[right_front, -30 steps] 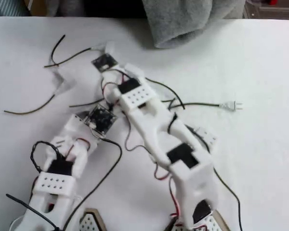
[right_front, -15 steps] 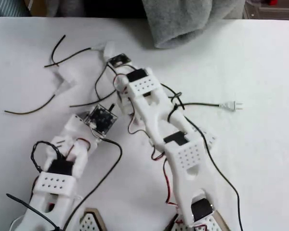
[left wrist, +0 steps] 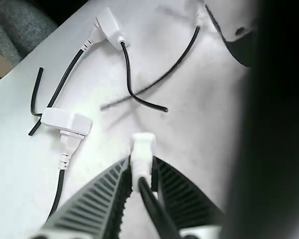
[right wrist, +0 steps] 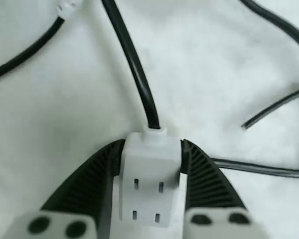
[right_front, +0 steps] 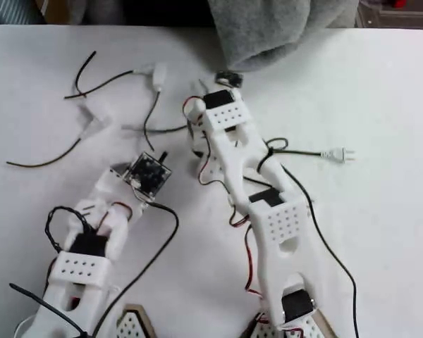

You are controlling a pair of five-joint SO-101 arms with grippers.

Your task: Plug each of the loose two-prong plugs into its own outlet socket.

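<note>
While the right gripper (right wrist: pixel 152 149) clamps an outlet socket (right wrist: pixel 149 189) just above the desk (right_front: pixel 381 105), the left gripper (left wrist: pixel 142 162) pinches a plug (left wrist: pixel 142 145), apart from that socket. Its prongs probably face away, so a tilted grip could miss the slots (right wrist: pixel 135 183) and jam.

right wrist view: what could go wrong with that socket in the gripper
1. The right gripper clamps the outlet socket by its sides. Its black cord trails off near other cords, so a pull could snag the cord and twist the socket.
2. The left gripper holds a white cord end whose prongs are hidden, so lining it up with the socket may miss.
</note>
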